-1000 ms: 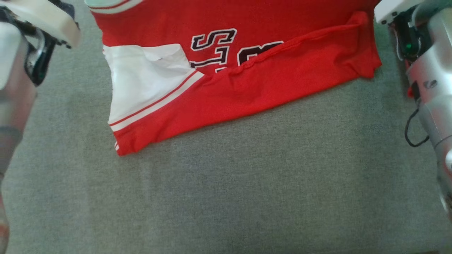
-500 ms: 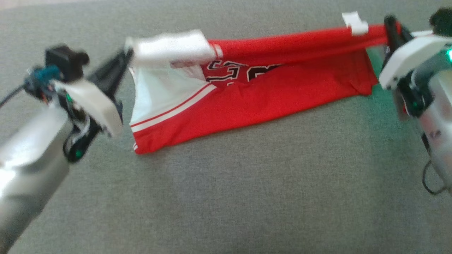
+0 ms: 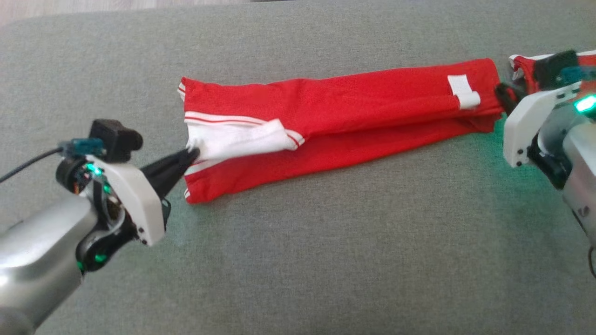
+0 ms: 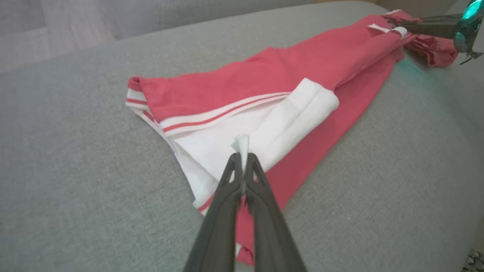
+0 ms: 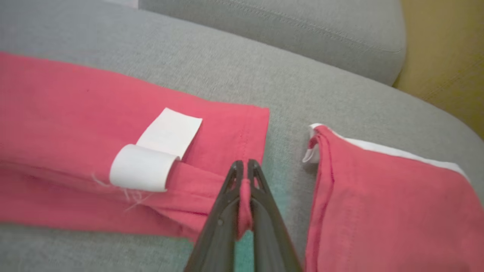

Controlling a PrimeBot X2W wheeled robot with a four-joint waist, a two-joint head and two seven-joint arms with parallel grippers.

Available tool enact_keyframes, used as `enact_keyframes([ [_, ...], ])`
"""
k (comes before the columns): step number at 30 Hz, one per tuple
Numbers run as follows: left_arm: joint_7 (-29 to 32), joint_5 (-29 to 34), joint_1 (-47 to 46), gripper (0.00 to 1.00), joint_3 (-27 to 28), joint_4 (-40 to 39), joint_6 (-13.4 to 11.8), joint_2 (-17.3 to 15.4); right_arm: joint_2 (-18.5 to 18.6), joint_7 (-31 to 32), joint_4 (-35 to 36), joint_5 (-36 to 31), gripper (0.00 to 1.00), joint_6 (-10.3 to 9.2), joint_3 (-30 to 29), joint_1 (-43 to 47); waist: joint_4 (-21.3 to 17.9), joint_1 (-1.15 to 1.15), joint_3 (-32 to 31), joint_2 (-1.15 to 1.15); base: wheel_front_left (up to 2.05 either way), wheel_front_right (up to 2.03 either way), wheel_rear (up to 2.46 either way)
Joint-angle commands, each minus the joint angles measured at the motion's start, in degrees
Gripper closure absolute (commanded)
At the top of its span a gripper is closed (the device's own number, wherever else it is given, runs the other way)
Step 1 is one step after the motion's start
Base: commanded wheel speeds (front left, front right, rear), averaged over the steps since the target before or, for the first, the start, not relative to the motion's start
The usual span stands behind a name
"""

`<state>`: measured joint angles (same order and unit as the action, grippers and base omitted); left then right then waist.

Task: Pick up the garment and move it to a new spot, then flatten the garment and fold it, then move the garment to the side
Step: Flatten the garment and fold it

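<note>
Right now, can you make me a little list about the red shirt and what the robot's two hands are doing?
surface: grey fabric cushion
garment: red with white trim, folded into a long strip, lying on the cushion
left gripper: shut, pinching a white edge at the garment's left end
right gripper: shut, pinching a red fold at the garment's right end
label: white, on top near the right end
second red cloth: white-edged, lying just past the right end, with a gap between it and the garment

surface: grey cushion (image 3: 326, 260) | lying on it: folded red garment (image 3: 354, 121) | just beside: red cloth (image 5: 378, 196)
</note>
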<state>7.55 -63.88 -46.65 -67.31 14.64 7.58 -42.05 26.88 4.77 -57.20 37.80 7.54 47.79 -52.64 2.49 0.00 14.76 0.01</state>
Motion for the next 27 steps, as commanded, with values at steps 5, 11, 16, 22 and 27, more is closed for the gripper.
enact_keyframes([
  [5,2.7,-1.4,-0.7,1.00,0.8,-2.0,-0.1,-3.3,2.9,3.9,3.1,2.8,1.00,-0.05,5.2,1.0,-0.9,0.00,0.1,-0.01,0.00,0.00,0.00],
  [11,3.5,-1.4,-0.4,1.00,0.2,-2.0,-0.6,-3.1,3.7,7.0,4.2,6.2,0.67,-0.05,7.8,0.9,-1.5,0.00,0.2,-0.01,0.00,0.00,0.00],
  [16,1.0,0.2,-0.2,0.00,0.4,-0.9,-2.4,-1.8,3.5,7.1,4.0,9.9,0.00,-0.05,7.8,0.5,-1.9,0.00,-0.3,-0.01,0.00,0.00,0.00],
  [22,-8.7,0.8,0.0,0.00,5.2,1.1,-7.6,0.3,1.3,3.0,2.4,16.5,0.00,-0.05,2.3,-0.4,-2.5,0.00,-2.5,-0.01,0.00,0.00,0.00],
  [27,-20.6,1.1,1.6,0.00,11.5,2.5,-13.0,2.5,-1.2,-7.9,4.2,18.8,0.00,-0.05,-1.6,-0.3,-3.4,0.00,-5.3,-0.01,0.00,0.00,0.00],
])
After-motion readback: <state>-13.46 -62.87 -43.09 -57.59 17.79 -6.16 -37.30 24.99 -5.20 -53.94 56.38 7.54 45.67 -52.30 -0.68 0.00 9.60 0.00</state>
